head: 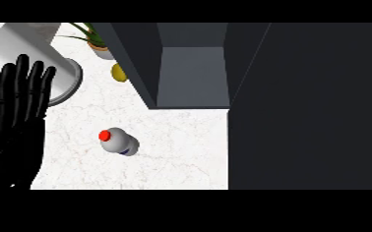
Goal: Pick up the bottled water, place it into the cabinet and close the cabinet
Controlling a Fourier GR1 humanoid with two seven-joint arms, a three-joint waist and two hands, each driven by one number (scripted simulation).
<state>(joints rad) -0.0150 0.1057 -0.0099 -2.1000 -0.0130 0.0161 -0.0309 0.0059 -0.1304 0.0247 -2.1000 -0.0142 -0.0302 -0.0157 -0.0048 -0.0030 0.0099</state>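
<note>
I see the bottled water (118,142) untouched before the open cabinet (190,73), my left hand (22,103) open, all steps remaining.

White veined marble-look counter (181,142), matt dark grey cabinet (190,73), glossy black hand (22,108), smooth bottle (120,143)

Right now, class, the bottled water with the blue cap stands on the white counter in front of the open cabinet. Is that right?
Not quite: the head view shows the bottled water has a red cap, not blue. It does stand on the white counter in front of the open cabinet.
</note>
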